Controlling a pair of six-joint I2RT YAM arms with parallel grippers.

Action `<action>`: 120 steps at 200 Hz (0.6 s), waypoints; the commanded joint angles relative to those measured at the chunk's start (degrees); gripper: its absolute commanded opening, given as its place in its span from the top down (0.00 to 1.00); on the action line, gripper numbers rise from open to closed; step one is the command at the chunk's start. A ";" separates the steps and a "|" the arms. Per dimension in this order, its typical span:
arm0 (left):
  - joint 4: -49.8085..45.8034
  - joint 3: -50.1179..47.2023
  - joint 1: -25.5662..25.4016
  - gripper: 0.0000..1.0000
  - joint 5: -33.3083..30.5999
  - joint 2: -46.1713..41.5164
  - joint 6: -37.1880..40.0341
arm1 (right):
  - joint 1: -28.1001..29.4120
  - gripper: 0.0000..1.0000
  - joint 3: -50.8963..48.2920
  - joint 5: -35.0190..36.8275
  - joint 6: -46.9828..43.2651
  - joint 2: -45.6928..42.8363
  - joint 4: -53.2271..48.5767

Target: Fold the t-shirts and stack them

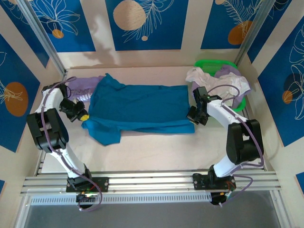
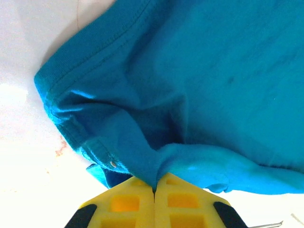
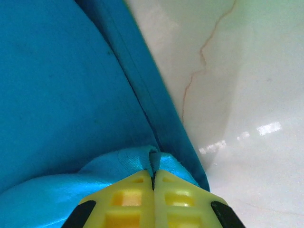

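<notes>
Teal tee, spread flat on the table with its length running left to right. It is partly folded: a doubled layer lies along its near edge, and a sleeve hangs off its near-left corner.

Left gripper, at the teal tee's left edge, jaws closed on a pinch of the cloth. In the left wrist view the yellow fingertips meet with a fold of the tee caught between them, and a hemmed edge is bunched just beyond.

Right gripper, at the teal tee's right edge, jaws likewise closed on the cloth. In the right wrist view a small pleat rises between its fingertips beside the hem, with bare table to the right.

Lavender tee, folded, touching the teal tee's far-left corner.

Green basket, off the teal tee's far-right corner, holding a white tee and a lilac tee that are heaped over its rim.
</notes>
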 commanded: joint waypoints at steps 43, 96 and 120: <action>0.56 2.49 1.38 0.85 1.36 3.37 0.48 | 2.57 0.75 4.91 2.92 -2.19 3.36 -1.21; -2.40 2.24 1.71 0.57 -3.16 -3.72 2.16 | 11.42 0.56 7.36 6.21 -1.72 -5.24 -8.67; -2.51 -1.97 1.69 0.57 -3.08 -6.92 2.73 | 18.89 0.56 7.32 6.82 1.65 -7.66 -10.30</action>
